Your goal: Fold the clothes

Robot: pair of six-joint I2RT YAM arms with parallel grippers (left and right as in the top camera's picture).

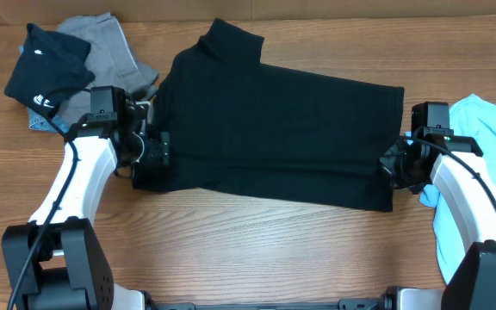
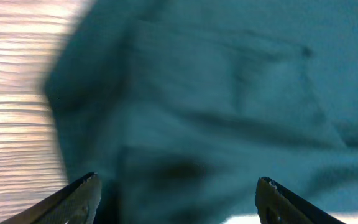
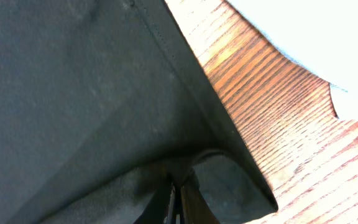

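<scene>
The large plain black T-shirt [image 1: 274,129] lies spread across the middle of the table, one sleeve pointing to the back. My left gripper [image 1: 149,155] sits at its left edge. In the left wrist view its jaws [image 2: 176,193] are wide apart over the blurred dark fabric [image 2: 216,99], with nothing between them. My right gripper [image 1: 396,164] is at the shirt's right edge. In the right wrist view the fingers [image 3: 179,196] are pinched together on a fold of the black cloth [image 3: 73,81] near its hem.
A smaller black garment with a white logo [image 1: 46,65] and a grey garment [image 1: 110,47] lie at the back left. A light blue garment [image 1: 489,138] lies at the right, also visible in the right wrist view [image 3: 309,43]. Bare wood table [image 1: 257,250] in front.
</scene>
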